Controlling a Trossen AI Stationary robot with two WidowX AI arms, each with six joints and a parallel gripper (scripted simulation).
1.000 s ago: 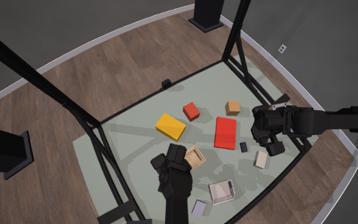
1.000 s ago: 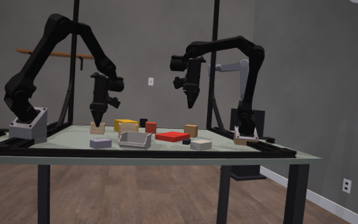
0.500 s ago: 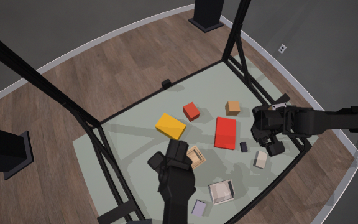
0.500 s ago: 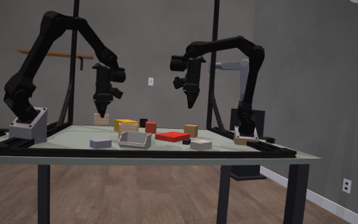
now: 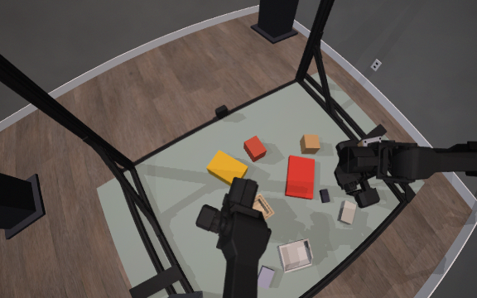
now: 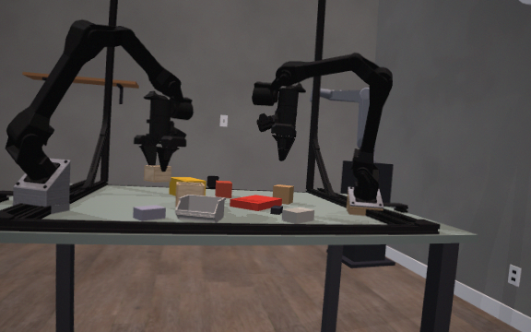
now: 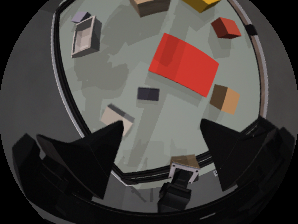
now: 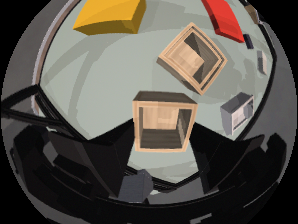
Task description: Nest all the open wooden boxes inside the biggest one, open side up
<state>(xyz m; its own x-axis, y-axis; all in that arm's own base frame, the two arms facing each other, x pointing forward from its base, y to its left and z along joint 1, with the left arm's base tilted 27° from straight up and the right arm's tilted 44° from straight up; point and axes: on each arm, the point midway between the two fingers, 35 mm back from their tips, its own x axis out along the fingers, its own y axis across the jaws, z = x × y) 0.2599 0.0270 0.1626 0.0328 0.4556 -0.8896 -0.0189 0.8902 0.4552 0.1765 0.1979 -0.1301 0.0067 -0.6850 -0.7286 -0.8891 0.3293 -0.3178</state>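
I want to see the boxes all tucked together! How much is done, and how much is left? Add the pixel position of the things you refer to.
One part looks done: a smaller box [image 5: 262, 205] [image 8: 188, 56] seems to sit inside the wooden box [image 5: 270, 213] [image 6: 190, 193] [image 7: 152, 8] [image 8: 176, 76], showing rims within rims. Being carried: another little box [image 6: 158, 174] [image 8: 165, 96], gripped above the table, open side up. Left: lower it into the nest, let go and move both arms clear.

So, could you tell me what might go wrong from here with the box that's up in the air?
The right tool holds the raised wooden box above the table, so it could drop or tilt if the grip slips. Its mouth is turned relative to the wooden box on the table; lowered like that, its corners might catch on the rim and jam or shove that box aside.
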